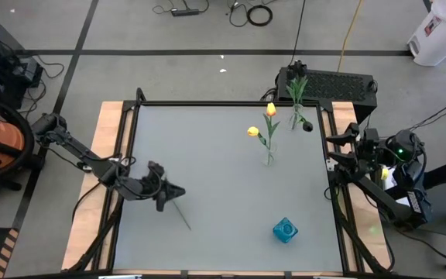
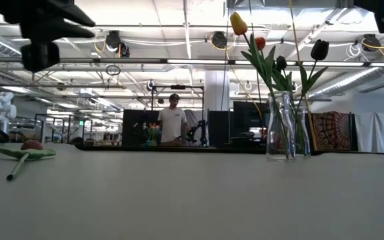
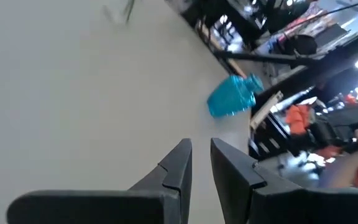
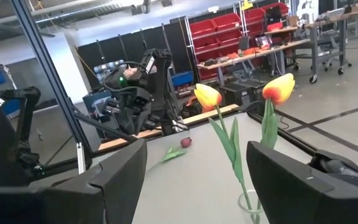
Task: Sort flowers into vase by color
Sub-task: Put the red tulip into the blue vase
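A pinkish red tulip [image 2: 31,145] lies flat on the table's left half, its stem [image 1: 183,217] pointing to the near edge. My left gripper [image 1: 178,191] hangs above its head end, raised clear of it [image 2: 40,57]. Its fingers [image 3: 180,163] are all but shut, with a thin gap and nothing between them. Two yellow tulips [image 1: 270,110] stand in a clear vase [image 1: 269,155]. Dark purple tulips [image 2: 320,49] stand in a second clear vase [image 1: 296,116] by the far edge. My right gripper [image 4: 197,180] waits wide open at the table's right edge [image 1: 345,153], facing the yellow tulips [image 4: 207,95].
A blue glass vase [image 1: 285,230] sits near the table's near right corner [image 3: 232,96]. A black box [image 1: 339,84] stands beyond the far edge. A black rim [image 1: 114,116] frames the grey table. A person [image 2: 173,120] stands far back in the room.
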Robot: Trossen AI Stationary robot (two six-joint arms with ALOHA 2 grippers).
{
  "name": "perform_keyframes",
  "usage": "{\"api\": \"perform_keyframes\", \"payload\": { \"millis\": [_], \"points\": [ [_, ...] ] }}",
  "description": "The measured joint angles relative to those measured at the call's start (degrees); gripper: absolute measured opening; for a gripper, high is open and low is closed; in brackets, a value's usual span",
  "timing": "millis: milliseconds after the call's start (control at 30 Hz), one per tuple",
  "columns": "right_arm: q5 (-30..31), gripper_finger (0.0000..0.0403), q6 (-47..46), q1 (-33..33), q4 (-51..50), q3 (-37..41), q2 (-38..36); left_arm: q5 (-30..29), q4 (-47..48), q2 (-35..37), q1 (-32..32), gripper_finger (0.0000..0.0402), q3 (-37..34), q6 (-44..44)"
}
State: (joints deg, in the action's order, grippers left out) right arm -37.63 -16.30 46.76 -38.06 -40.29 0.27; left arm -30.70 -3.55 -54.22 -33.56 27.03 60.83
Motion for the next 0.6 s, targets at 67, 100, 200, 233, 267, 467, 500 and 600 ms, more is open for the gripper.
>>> {"api": "perform_keyframes", "payload": {
  "millis": [67,100,200,233,267,467,500,600],
  "points": [
    [0.0,0.0267,0.0,0.0,0.0,0.0,0.0,1.7,1.3,0.0,-0.1,0.0066,0.0,3.8],
    [0.1,0.0267,0.0,0.0,0.0,0.0,0.0,2.4,1.7,0.0,-0.2,0.0066,0.0,5.7],
    [0.1,0.0267,0.0,0.0,0.0,0.0,0.0,4.4,4.0,0.0,-0.9,0.0066,0.0,11.1],
    [0.1,0.0267,0.0,0.0,0.0,0.0,0.0,5.0,5.1,0.0,-1.2,0.0066,0.0,12.9],
    [0.1,0.0267,0.0,0.0,0.0,0.0,0.0,5.3,6.2,0.0,-1.7,0.0066,0.0,14.9],
    [0.1,0.0267,-1.1,0.0,0.1,0.0,0.0,8.6,16.1,0.0,-4.2,0.0066,0.0,30.3],
    [0.1,0.0267,-1.1,0.0,0.1,0.0,0.0,9.5,17.7,0.0,-4.6,0.0066,0.0,33.0],
    [0.1,0.0267,-1.1,0.0,0.1,0.0,0.0,11.5,21.3,0.0,-5.6,0.0066,0.0,40.0]
  ]
}}
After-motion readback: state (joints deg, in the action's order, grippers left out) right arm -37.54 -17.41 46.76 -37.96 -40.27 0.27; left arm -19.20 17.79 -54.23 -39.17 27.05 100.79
